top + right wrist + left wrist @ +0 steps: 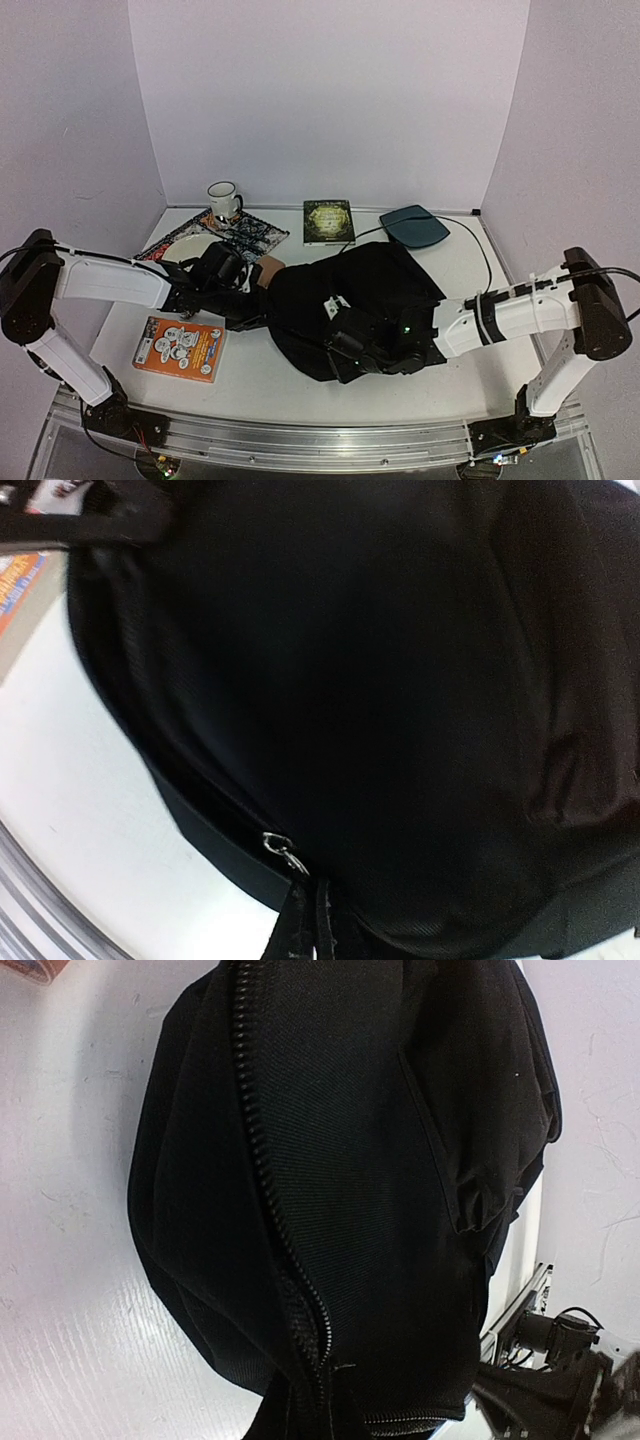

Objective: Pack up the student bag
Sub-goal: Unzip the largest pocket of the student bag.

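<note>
Black fabric, soft and floppy: the student bag (pixel 370 290) slumps mid-tabletop, toward the near edge. Left gripper (pixel 255 305) looks pressed together on cloth at the bag's left end, beside the zip. Right gripper (pixel 340 345) seems to pinch the zip pull (pixel 283 852). It'll likely sag and fold, so seams or straps are the better holds.

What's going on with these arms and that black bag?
Two robot arms are holding the student bag, lying flat mid-table. The left gripper is shut on its left edge by the zipper; the right gripper seems shut on the zipper pull. An orange book, a green book and a mug lie outside it.
</note>
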You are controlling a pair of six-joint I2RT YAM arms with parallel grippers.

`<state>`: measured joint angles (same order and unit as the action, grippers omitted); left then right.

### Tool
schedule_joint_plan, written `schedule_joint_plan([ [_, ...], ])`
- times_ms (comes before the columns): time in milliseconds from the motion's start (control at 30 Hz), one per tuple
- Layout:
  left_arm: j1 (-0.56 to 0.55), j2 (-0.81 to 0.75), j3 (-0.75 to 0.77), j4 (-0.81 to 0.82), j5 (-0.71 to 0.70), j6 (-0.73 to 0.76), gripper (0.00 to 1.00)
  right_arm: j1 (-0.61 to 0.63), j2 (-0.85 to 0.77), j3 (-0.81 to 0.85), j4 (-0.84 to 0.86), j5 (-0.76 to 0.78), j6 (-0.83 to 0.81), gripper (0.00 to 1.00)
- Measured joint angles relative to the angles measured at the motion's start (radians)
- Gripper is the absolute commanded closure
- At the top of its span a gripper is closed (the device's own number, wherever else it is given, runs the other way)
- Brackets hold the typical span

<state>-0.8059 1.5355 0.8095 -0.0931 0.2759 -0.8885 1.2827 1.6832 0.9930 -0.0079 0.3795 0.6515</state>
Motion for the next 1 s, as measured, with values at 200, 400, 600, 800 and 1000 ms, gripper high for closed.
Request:
schedule_joint_plan([
  [200, 0.004, -0.022, -0.013, -0.002, 0.0, 0.003, 1.0, -0.051, -0.05, -0.1, -0.087, -0.014, 0.115, 1.0],
  [400, 0.008, -0.029, -0.014, -0.003, 0.002, 0.01, 1.0, -0.144, -0.118, -0.189, -0.138, -0.029, 0.225, 1.0],
  [600, 0.007, -0.028, -0.014, -0.002, 0.009, 0.028, 1.0, -0.163, -0.161, -0.194, -0.143, -0.033, 0.254, 1.0],
  [800, 0.007, -0.03, -0.014, -0.011, 0.003, 0.045, 0.63, -0.143, -0.161, -0.15, -0.196, -0.013, 0.169, 0.76],
  [1000, 0.015, -0.082, -0.033, -0.022, -0.031, 0.053, 0.44, -0.115, -0.161, -0.06, -0.245, 0.002, 0.029, 0.53],
])
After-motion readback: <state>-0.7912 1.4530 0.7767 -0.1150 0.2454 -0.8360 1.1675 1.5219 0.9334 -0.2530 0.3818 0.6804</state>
